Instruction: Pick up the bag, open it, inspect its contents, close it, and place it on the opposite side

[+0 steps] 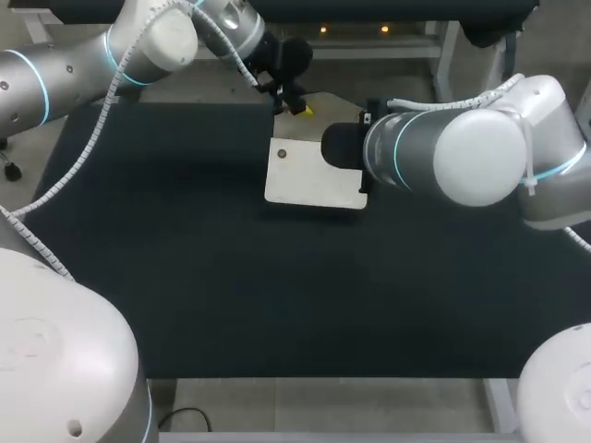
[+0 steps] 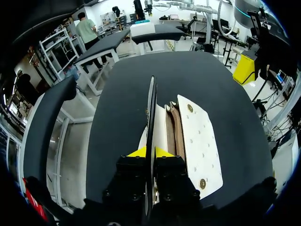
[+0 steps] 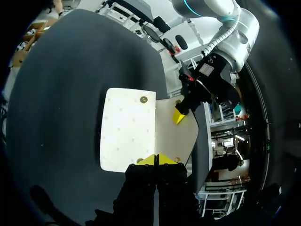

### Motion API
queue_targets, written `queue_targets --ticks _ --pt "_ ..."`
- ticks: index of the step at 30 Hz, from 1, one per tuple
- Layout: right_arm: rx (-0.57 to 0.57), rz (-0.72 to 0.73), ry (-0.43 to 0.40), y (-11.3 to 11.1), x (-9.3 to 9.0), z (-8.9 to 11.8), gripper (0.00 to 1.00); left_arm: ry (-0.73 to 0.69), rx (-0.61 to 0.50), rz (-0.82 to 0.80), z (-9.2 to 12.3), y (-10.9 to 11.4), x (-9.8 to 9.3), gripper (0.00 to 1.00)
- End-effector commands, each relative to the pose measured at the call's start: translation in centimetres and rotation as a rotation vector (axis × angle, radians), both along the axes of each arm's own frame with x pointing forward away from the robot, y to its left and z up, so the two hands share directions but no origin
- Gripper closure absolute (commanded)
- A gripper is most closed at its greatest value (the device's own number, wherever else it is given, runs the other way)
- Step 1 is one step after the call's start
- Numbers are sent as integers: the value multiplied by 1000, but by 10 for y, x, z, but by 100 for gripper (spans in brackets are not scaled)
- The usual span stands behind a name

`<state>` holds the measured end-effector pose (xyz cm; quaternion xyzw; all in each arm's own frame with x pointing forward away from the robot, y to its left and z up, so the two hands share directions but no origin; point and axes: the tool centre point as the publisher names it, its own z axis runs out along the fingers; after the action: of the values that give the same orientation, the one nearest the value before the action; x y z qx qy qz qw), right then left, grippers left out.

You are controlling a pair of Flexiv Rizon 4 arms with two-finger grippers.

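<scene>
A white bag (image 1: 309,175) is held up above the black table (image 1: 185,258) near its far middle. My left gripper (image 2: 150,151) is shut on the bag's raised flap (image 2: 151,108), seen edge-on between its yellow tips. Beside the flap the bag's brown inside (image 2: 176,132) shows, with the white studded panel (image 2: 200,141) beyond it. In the right wrist view the flap (image 3: 176,136) runs from the white panel (image 3: 127,134) up to the left gripper (image 3: 181,113). My right gripper (image 3: 157,160) is shut, tips together at the bag's right edge. I cannot tell whether it pinches any material. My right arm (image 1: 443,152) hides that gripper from above.
The black table stretches wide to the left of and in front of the bag. My left arm (image 1: 83,65) comes in over the far left corner. The table's far edge (image 1: 185,101) lies just behind the bag.
</scene>
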<state>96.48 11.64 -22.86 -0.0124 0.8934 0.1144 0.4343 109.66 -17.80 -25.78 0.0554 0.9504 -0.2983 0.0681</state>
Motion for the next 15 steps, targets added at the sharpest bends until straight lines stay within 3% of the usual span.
queue_targets --ticks 1,15 --pt "15 41 11 3 20 -5 100 7 -3 10 14 11 -7 100" --pt "-32 65 49 23 55 -18 100 17 -53 20 19 16 -21 100"
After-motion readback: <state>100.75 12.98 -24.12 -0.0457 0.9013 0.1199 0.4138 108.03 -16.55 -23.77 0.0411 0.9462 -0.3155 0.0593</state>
